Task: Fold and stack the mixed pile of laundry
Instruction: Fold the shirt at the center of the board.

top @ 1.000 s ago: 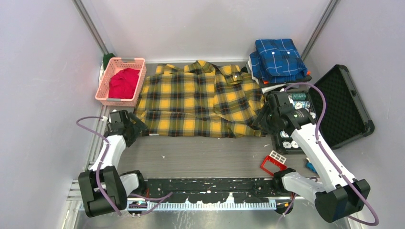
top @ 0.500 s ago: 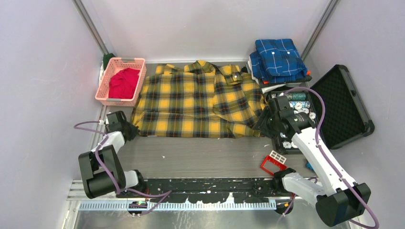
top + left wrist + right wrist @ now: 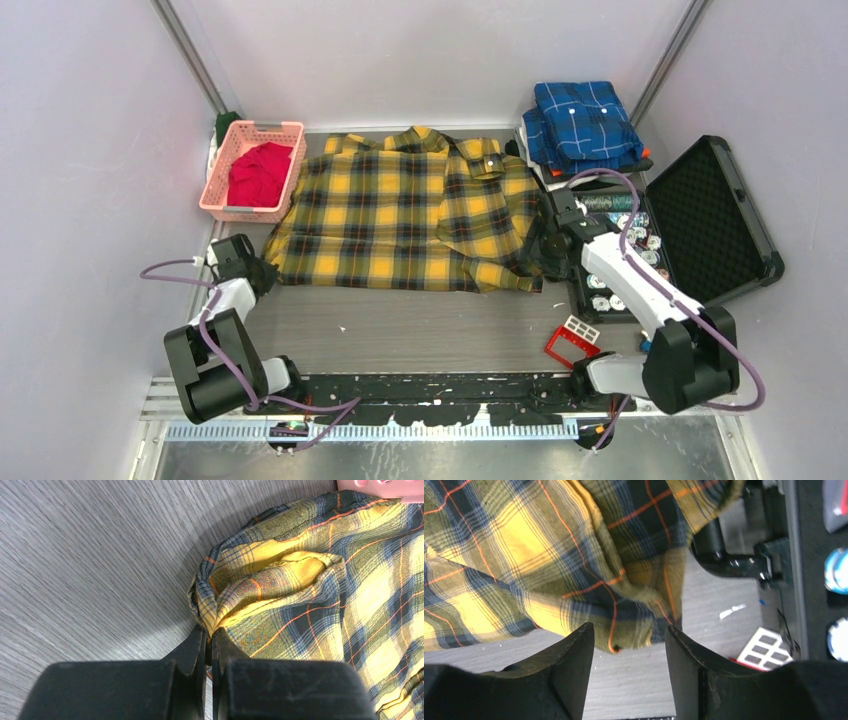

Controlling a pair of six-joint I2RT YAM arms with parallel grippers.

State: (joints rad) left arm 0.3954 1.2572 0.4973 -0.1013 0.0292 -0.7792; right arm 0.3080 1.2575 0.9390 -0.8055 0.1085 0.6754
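Gripping plaid shirt (image 3: 400,215), left pincer (image 3: 210,633) closed, right pincer (image 3: 630,636) spread

Pink basket (image 3: 266,127) far left; folded blue plaid shirt (image 3: 582,122) beside open black case (image 3: 712,222)

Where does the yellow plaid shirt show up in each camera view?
Top external: yellow plaid shirt spread mid-table.
Left wrist: right half, corner pinched in left pincer.
Right wrist: upper left, corner below the open right pincer.
Shared landmark: grey table.
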